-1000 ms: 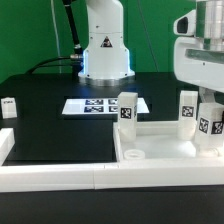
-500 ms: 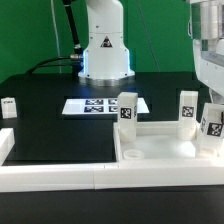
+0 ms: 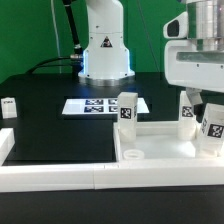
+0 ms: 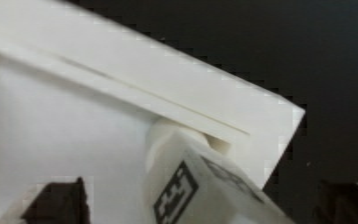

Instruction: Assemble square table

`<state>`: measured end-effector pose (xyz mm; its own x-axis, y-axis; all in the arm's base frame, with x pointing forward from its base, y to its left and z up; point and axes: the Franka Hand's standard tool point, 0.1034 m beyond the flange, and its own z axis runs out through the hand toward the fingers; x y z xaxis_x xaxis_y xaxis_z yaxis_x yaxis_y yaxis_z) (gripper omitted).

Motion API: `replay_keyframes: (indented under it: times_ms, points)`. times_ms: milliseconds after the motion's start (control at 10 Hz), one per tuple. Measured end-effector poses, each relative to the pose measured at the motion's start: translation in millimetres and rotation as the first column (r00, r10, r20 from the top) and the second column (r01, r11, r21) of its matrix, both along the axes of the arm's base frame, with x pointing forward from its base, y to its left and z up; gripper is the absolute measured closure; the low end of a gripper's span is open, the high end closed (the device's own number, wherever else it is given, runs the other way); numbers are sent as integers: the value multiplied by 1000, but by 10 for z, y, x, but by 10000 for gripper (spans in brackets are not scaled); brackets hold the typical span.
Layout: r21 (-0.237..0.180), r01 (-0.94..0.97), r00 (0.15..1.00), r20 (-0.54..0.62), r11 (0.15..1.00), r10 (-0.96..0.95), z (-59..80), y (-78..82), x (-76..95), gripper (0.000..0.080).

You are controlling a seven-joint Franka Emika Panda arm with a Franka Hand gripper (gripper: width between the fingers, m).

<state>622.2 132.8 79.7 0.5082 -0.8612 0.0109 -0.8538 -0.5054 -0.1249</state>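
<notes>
Nothing here reads as words. There are only black-and-white square tags, on the marker board (image 3: 105,105) and on every white leg. The arm's base (image 3: 103,45) bears a small dark mark, too small to read. The table (image 3: 50,130) is matte black, with a green backdrop (image 3: 148,40) behind and a white border wall (image 3: 55,176) along the near edge.

The smooth white plastic square top (image 3: 165,148), with a raised rim and a round socket (image 3: 133,156), lies at the exterior view's right. The corner leg (image 3: 127,108) and rear leg stand upright on it, and the right-hand leg leans. The loose leg (image 3: 8,107) sits well apart at the exterior view's left.

The gripper (image 4: 202,200) hangs over the right-hand leg, its dark fingers (image 4: 51,200) spread either side with gaps showing.
</notes>
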Motion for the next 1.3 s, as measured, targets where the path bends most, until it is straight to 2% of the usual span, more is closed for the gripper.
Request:
replay_keyframes:
  times_ms: [200,300,400,600,800,900,1000,1300]
  points:
    - [-17,-131,991,6,991,131,-2,-13,2,152]
    - [-48,-243,970,4,969,243,2,-22,13,151]
    - [-95,-399,916,3,912,401,16,-44,59,151]
    - [-138,-556,826,21,819,564,42,-186,145,151]
    - [-129,-509,857,25,851,515,38,-153,136,397]
    - [-127,-496,864,25,859,503,38,-163,137,397]
    - [-117,-428,900,29,896,434,37,-177,136,509]
    - [-87,-231,972,31,969,234,27,-204,123,509]
